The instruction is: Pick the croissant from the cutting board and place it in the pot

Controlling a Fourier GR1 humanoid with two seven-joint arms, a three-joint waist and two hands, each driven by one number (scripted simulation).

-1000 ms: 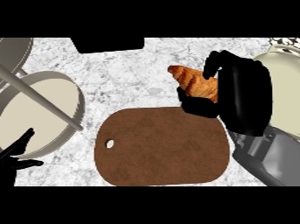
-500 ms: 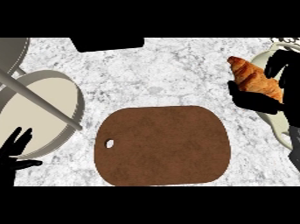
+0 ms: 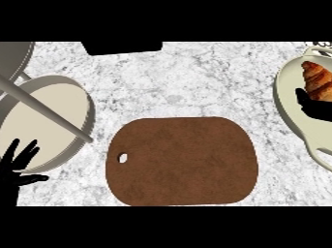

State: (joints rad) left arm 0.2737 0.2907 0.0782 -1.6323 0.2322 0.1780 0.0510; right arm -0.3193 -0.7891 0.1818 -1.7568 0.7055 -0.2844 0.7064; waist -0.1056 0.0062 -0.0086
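Right hand (image 3: 327, 107) at three o'clock, curled round the lower end of the croissant (image 3: 324, 83) and held over the pale inside of the pot (image 3: 290, 104). Croissant thus off the cutting board (image 3: 181, 162) and above the pot, not yet seen to rest on its floor; whether touching the bottom, impossible to tell. Long axis run from about eleven o'clock down to five o'clock, narrow tip uppermost, lower end hidden in the dark fingers. From the palm, pastry lay toward nine to ten o'clock, touching. Judged as the placing step, nearly complete: only a lowering and a release seemingly left, with the pot's rim all around and nothing between croissant and pot floor that showed. Risk judged small, perhaps a tip catching on the near wall if let go tilted. Outward from there, bare brown cutting board at six o'clock, well apart from the pot, with a small hole near its left edge. Farther on, at nine o'clock, a round pan (image 3: 41, 121) with a long grey handle (image 3: 33, 104) lying across it. Left hand (image 3: 12, 175) at eight o'clock near the lower edge, fingers straight and spread, resting, holding nothing, far from the croissant. Dark block (image 3: 123, 47) at twelve o'clock against the counter's (image 3: 197, 82) far edge.
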